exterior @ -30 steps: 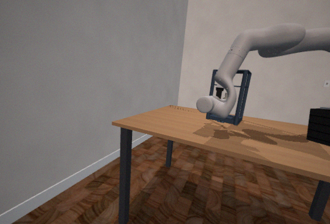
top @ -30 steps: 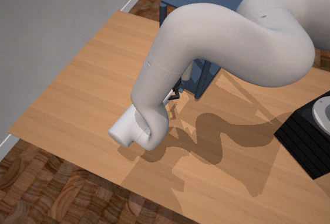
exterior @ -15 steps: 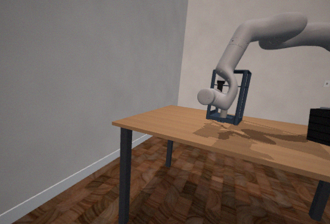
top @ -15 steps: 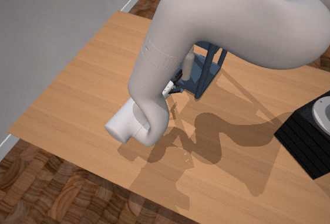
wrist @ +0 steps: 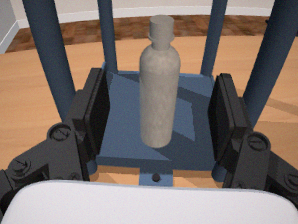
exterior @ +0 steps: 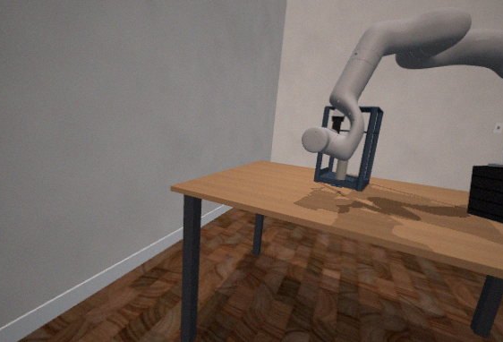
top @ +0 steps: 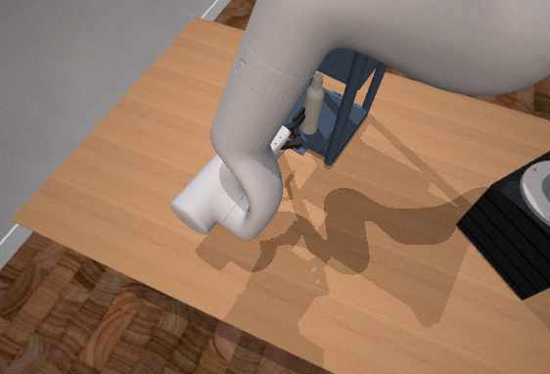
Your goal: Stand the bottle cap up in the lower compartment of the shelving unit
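1. No writing or label is readable on any thing.
2. The bottle (wrist: 158, 92) stands cap up on the floor of the shelf's (wrist: 43, 43) lower compartment, on the desk (top: 123, 162).
3. The fingers are spread, pinching nothing, just in front of the shelf.

Matt grey bottle (wrist: 158, 96), matt blue shelving unit (wrist: 44, 36) (smooth posts), satin wood-grain table (top: 123, 162).
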{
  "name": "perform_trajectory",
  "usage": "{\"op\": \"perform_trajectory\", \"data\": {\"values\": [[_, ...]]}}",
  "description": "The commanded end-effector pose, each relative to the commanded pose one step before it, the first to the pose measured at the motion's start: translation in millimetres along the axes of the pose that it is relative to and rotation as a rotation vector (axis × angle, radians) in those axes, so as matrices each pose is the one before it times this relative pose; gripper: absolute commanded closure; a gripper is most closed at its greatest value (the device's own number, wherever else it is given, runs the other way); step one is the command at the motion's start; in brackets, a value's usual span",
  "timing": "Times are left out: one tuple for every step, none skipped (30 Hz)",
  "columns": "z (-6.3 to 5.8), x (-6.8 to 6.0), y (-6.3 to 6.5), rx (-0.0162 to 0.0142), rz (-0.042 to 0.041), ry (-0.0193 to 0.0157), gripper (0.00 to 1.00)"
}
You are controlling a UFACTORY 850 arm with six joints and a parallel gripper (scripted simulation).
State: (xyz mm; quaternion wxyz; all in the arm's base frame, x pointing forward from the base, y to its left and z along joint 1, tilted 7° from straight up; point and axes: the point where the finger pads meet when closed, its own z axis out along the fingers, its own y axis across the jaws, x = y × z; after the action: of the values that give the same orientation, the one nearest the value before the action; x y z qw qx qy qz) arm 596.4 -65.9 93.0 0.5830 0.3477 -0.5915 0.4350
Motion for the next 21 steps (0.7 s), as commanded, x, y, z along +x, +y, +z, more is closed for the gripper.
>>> {"op": "perform_trajectory", "data": {"values": [[-0.36, 2.41, -0.49, -0.00014, 0.00162, -0.00076, 0.31], [0.00, 0.20, 0.00, 0.00000, 0.00000, 0.00000, 0.31], [0.00, 0.11, 0.00, 0.00000, 0.00000, 0.00000, 0.31], [0.00, 0.00, 0.00, 0.00000, 0.00000, 0.00000, 0.31], [0.00, 0.00, 0.00, 0.00000, 0.00000, 0.00000, 0.31], [0.00, 0.04, 0.00, 0.00000, 0.00000, 0.00000, 0.31], [0.00, 0.01, 0.00, 0.00000, 0.00000, 0.00000, 0.31], [0.00, 0.00, 0.00, 0.00000, 0.00000, 0.00000, 0.00], [0.00, 0.00, 0.00, 0.00000, 0.00000, 0.00000, 0.00], [0.00, 0.00, 0.00, 0.00000, 0.00000, 0.00000, 0.00], [0.00, 0.00, 0.00, 0.00000, 0.00000, 0.00000, 0.00], [0.00, 0.00, 0.00, 0.00000, 0.00000, 0.00000, 0.00], [0.00, 0.00, 0.00, 0.00000, 0.00000, 0.00000, 0.00], [0.00, 0.00, 0.00, 0.00000, 0.00000, 0.00000, 0.00], [0.00, 0.00, 0.00, 0.00000, 0.00000, 0.00000, 0.00], [0.00, 0.00, 0.00, 0.00000, 0.00000, 0.00000, 0.00], [0.00, 0.00, 0.00, 0.00000, 0.00000, 0.00000, 0.00], [0.00, 0.00, 0.00, 0.00000, 0.00000, 0.00000, 0.00], [0.00, 0.00, 0.00, 0.00000, 0.00000, 0.00000, 0.00], [0.00, 0.00, 0.00, 0.00000, 0.00000, 0.00000, 0.00], [0.00, 0.00, 0.00, 0.00000, 0.00000, 0.00000, 0.00]]}}
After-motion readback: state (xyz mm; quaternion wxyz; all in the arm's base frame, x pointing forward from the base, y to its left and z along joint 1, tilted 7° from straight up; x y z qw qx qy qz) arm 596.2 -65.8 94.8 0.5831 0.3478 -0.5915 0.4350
